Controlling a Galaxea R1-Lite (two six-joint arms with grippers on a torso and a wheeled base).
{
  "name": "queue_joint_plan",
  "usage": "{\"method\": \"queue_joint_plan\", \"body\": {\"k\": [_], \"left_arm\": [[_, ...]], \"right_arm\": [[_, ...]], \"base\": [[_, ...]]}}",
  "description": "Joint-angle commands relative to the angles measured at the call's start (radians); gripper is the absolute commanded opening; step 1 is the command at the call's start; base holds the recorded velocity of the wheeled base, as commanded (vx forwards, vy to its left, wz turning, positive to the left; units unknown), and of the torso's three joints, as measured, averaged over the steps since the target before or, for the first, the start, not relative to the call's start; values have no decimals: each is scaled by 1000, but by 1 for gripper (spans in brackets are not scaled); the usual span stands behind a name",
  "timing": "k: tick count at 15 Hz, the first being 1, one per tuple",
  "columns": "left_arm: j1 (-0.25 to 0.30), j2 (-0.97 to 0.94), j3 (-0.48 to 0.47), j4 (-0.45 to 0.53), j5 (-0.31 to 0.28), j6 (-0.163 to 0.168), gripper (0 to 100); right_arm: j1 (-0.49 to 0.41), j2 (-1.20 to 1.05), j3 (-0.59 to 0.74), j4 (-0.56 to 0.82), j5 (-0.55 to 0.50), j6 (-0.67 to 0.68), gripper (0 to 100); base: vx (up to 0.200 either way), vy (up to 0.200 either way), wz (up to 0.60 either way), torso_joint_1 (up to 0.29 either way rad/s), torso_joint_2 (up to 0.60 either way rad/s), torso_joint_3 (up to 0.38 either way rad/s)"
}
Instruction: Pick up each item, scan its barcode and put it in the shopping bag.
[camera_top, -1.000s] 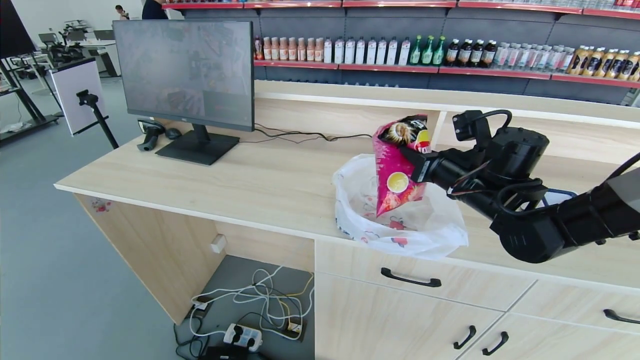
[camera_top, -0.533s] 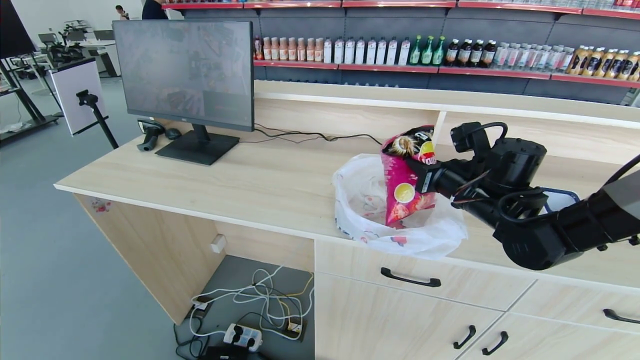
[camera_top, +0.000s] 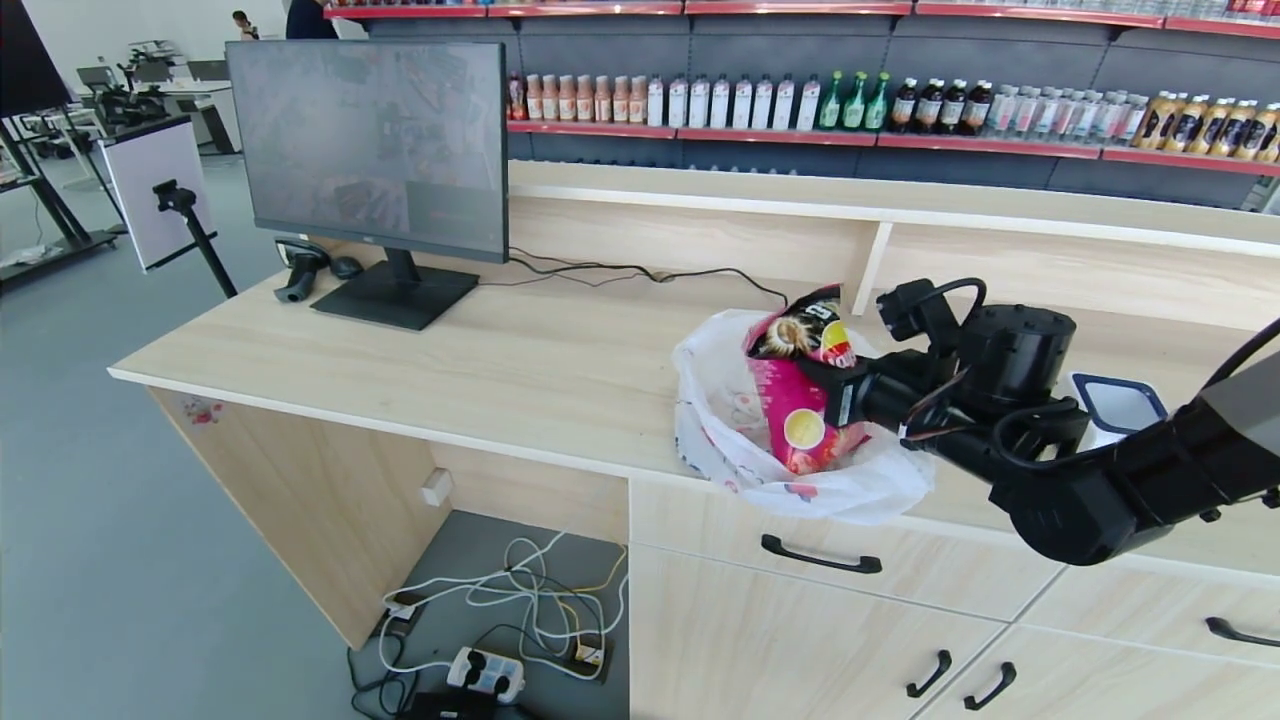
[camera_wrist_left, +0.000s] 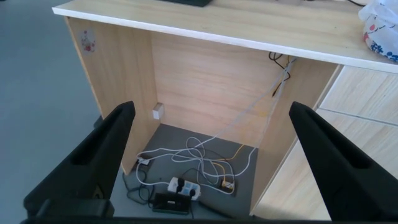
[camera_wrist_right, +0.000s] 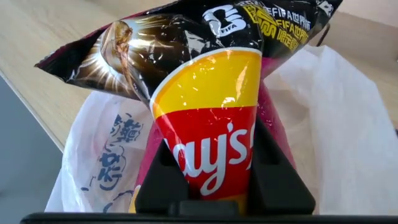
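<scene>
Well, on the wooden counter, right of the middle in the head view, the white shopping bag sits open. The chip bag hangs partly inside, pinched by my right gripper, ready to drop. My left gripper hangs low, spread wide, empty.

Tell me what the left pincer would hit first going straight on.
Probably the loose cables on the floor under the counter; the left pincer aims into that recess, but depth is unclear.
</scene>
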Motion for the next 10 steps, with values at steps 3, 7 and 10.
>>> {"method": "queue_joint_plan", "body": {"k": [3, 7, 10], "left_arm": [[0, 0, 0, -2, 1, 6, 100], [0, 0, 0, -2, 1, 14, 100], [0, 0, 0, -3, 1, 16, 100]], "right_arm": [[6, 36, -52, 64, 13, -16, 0], [5, 61, -73, 63, 13, -16, 0], [2, 61, -67, 55, 11, -9, 100]], "base": [[0, 0, 0, 0, 0, 0], [0, 0, 0, 0, 0, 0], [0, 0, 0, 0, 0, 0]]}}
